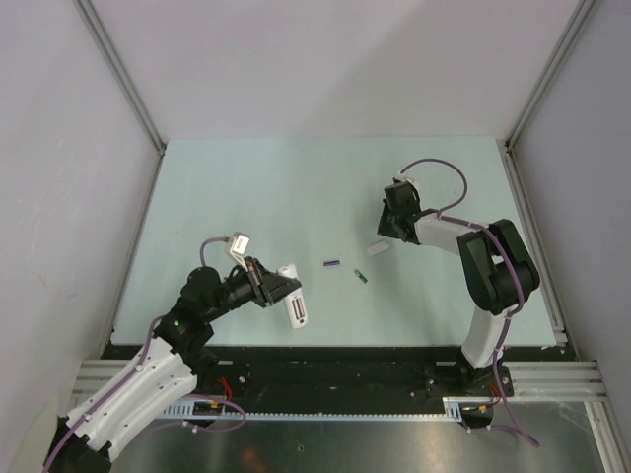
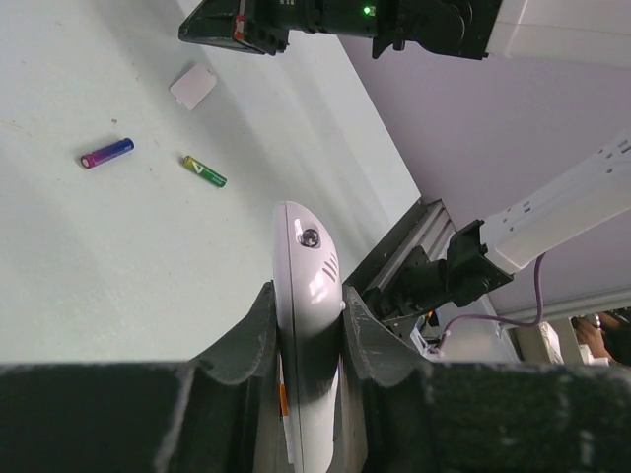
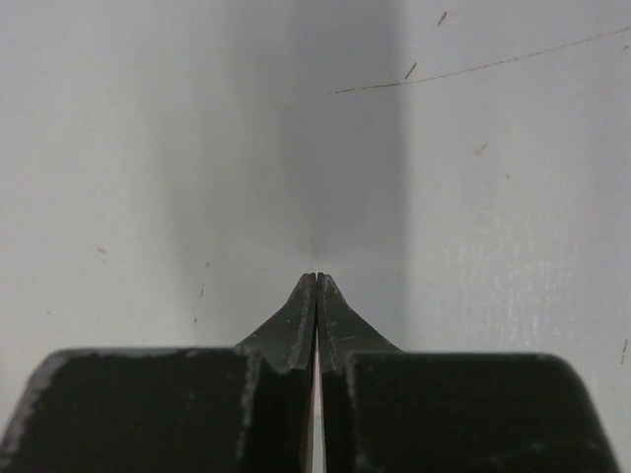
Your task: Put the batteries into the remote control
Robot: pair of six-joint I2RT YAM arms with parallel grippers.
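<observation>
My left gripper (image 1: 278, 286) is shut on the white remote control (image 1: 295, 302) and holds it on edge well above the table. In the left wrist view the remote (image 2: 308, 281) stands edge-up between the fingers (image 2: 258, 335). The purple-blue battery (image 1: 332, 263) and the green battery (image 1: 361, 275) lie loose on the table to the right of the remote. Both also show in the left wrist view, the purple-blue battery (image 2: 106, 153) and the green battery (image 2: 204, 170). My right gripper (image 1: 387, 230) is shut and empty, its tips (image 3: 316, 277) pointing at bare table.
A small white battery cover (image 1: 379, 248) lies flat by my right gripper, also seen in the left wrist view (image 2: 193, 86). Grey walls enclose the pale green table (image 1: 296, 187) on three sides. An aluminium rail (image 1: 325, 372) runs along the near edge.
</observation>
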